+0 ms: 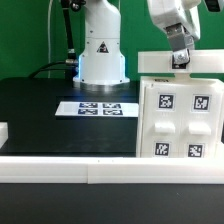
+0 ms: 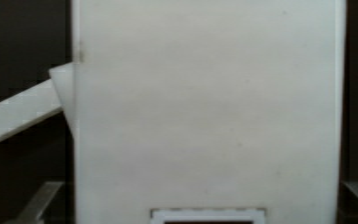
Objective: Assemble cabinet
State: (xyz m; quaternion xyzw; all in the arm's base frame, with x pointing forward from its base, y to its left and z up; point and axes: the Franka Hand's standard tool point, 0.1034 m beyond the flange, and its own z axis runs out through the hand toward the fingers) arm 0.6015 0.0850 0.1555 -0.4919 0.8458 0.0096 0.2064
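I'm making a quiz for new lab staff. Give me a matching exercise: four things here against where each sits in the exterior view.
1. cabinet
2. marker board
3. robot base
4. gripper

A. flat on the black table, mid-picture
B. just above the cabinet
C. behind the marker board
D. the exterior view's right, tags facing the camera

Pairs: 1-D, 2-A, 3-C, 4-B

cabinet [image 1: 152, 112], cut off by exterior view's right edge; hold of gripper [image 1: 181, 60] unclear
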